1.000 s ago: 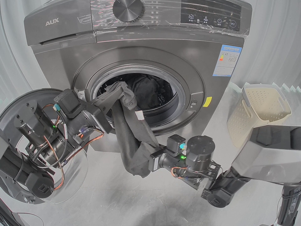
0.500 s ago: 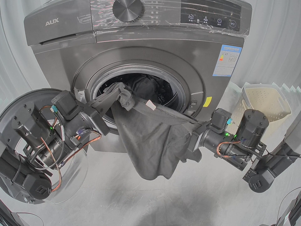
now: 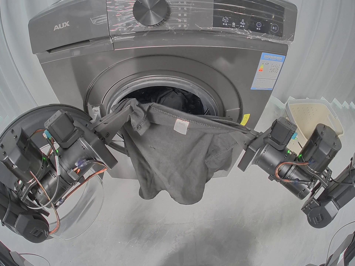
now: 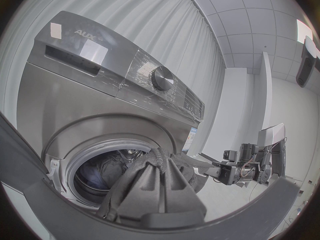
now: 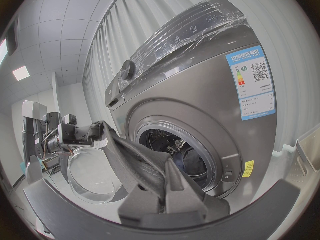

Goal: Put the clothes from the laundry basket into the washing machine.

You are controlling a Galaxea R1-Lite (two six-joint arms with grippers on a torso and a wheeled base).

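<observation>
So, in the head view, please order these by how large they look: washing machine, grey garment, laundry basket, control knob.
1. washing machine
2. grey garment
3. laundry basket, partly hidden, yet still larger than the knob
4. control knob

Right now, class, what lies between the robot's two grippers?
The dark grey garment, spread between the left gripper and right gripper, hanging before the washing machine; head view.
</observation>
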